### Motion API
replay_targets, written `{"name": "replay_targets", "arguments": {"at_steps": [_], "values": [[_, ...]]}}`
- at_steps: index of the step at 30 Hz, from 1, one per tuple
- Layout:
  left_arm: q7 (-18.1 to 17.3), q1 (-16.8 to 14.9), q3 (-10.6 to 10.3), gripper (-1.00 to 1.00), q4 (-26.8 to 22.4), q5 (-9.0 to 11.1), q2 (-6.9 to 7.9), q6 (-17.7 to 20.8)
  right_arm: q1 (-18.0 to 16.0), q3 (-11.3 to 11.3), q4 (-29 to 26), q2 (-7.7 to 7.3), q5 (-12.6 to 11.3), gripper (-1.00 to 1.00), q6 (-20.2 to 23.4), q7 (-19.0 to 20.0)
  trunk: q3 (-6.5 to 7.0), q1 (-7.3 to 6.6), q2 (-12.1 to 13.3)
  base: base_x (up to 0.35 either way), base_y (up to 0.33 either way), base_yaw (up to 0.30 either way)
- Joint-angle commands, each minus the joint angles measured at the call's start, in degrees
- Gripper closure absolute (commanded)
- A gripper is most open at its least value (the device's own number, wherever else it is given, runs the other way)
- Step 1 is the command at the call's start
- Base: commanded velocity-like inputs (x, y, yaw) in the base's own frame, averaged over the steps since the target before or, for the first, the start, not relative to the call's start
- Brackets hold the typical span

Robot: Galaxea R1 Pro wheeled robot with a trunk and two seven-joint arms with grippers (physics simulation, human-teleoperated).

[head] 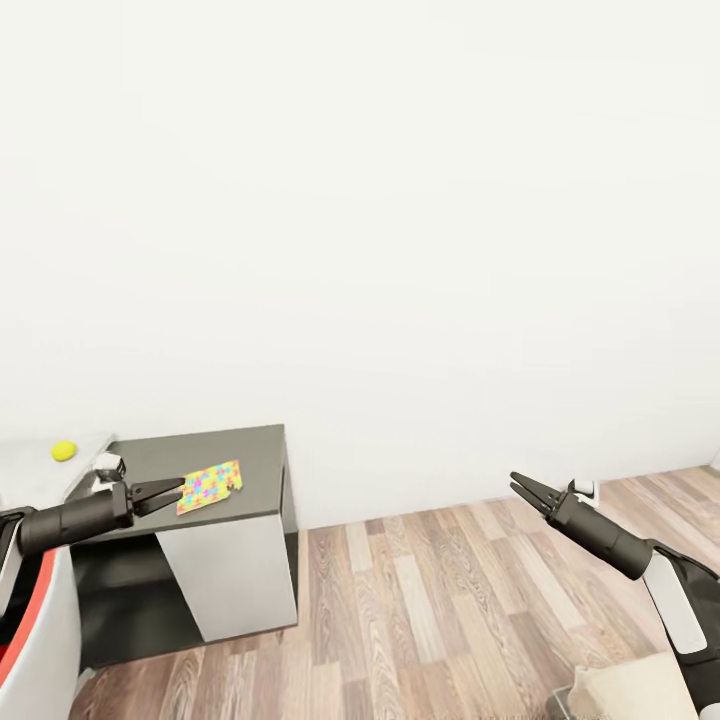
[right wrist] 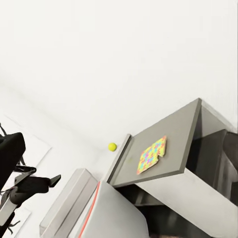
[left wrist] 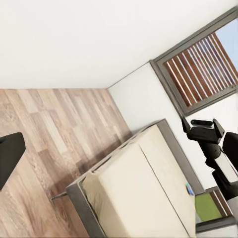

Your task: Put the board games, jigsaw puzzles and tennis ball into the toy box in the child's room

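Head view, left gripper [head: 178,490]: your fingers are wide open, tips just short of the puzzle, and they hold nothing.
Head view, puzzle [head: 210,487]: it lies flat on the grey end of the table [head: 250,450], near the front edge.
Head view, ball [head: 64,451]: you see it on the white top, well left of the puzzle.
Head view, right gripper [head: 522,484]: your fingers are wide open and empty, out over the wood floor [head: 420,600].
Left wrist view, bed [left wrist: 144,193]: a cream mattress in a grey frame, with a small blue box [left wrist: 190,188] on it near its far end.
Left wrist view, right gripper [left wrist: 202,123]: you see it over the bed's edge; how far it is open I cannot tell here.
Right wrist view, puzzle [right wrist: 152,155]: flat on the grey top.
Right wrist view, ball [right wrist: 112,147]: beyond that top's far edge, apart from the puzzle.
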Motion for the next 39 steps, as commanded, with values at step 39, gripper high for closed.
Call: {"name": "replay_targets", "arguments": {"at_steps": [39], "values": [[-0.21, -0.03, 0.02, -1.00, -0.02, -0.01, 0.02, 0.60, -0.07, 0.00, 0.03, 0.00, -0.24, -1.00, 0.36, 0.04, -1.31, 0.04, -0.13, -0.068, 0.000, -0.258]]}}
